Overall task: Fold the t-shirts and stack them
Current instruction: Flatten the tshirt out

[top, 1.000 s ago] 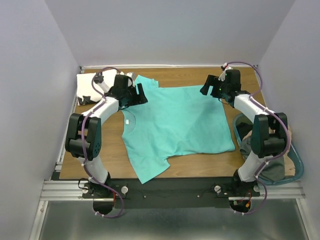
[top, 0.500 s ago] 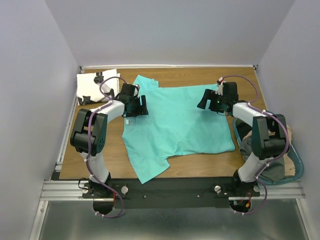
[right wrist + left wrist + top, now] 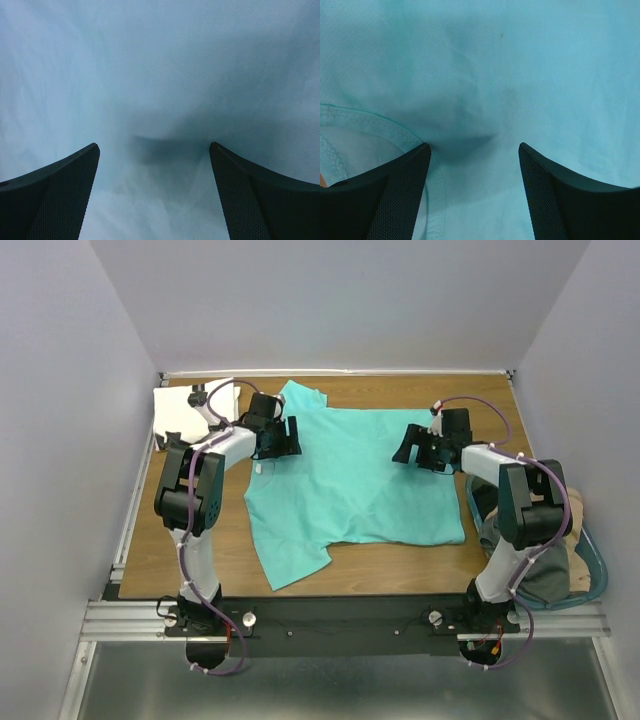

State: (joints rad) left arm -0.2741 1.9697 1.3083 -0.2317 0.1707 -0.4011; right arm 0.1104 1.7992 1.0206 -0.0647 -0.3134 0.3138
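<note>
Left hand: fingers are seen spread wide, tips pressed down on the turquoise t-shirt. Nothing is gripped. A small shadowed pucker of cloth is raised between the tips. The stitched collar seam is seen just beside one finger. From above, this hand is placed at the shirt's collar end, near the far sleeve.

Right hand: fingers are likewise held apart and set on the same shirt. A soft ridge of cloth is pushed up between them, but it is not clamped. From above, this hand is found near the hem end, toward the far right.

The turquoise t-shirt is laid flat on the tabletop, collar to the left and hem to the right. One sleeve is pointed at the far edge, the other at the near edge.

The white t-shirt, black marks showing, is kept folded in the far left corner, partly crossed by the left arm.

A teal-rimmed basket holding grey cloth is noted off the right edge.
</note>
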